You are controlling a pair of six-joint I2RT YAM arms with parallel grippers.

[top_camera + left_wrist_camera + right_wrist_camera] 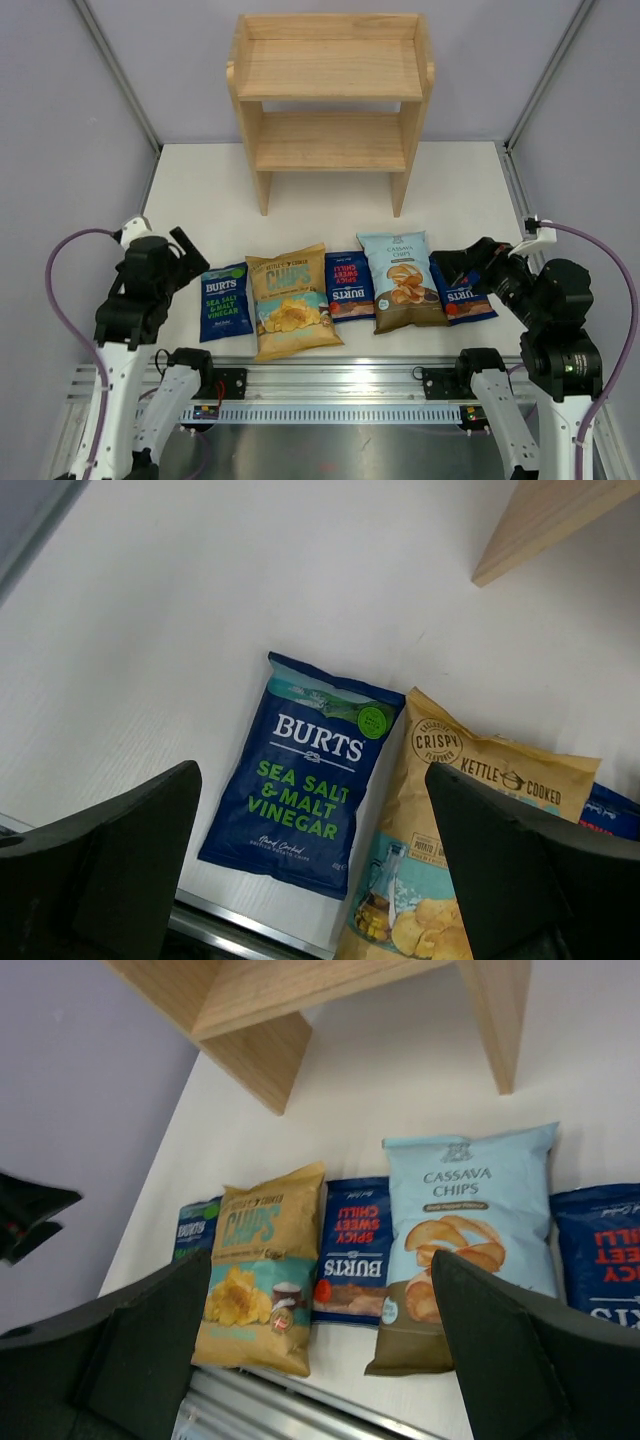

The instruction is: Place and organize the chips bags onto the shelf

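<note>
Blue BURTS vinegar bag (226, 302), CASSAVA CHIPS bag (402, 280); left tool (310, 820), right tool (320, 1300) wide-open, empty.

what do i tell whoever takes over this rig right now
Grippers: left gripper open, empty, by the sea-salt Burts; right gripper open, empty, by the end Burts.
Bags: all five lie in a row at the near edge of the table: sea-salt Burts, Chips, spicy Burts, cassava, end Burts.
Shelf: at the far end, both tiers bare.
Done: nothing yet.
Left: all five bags onto the shelf, tidily.
</note>
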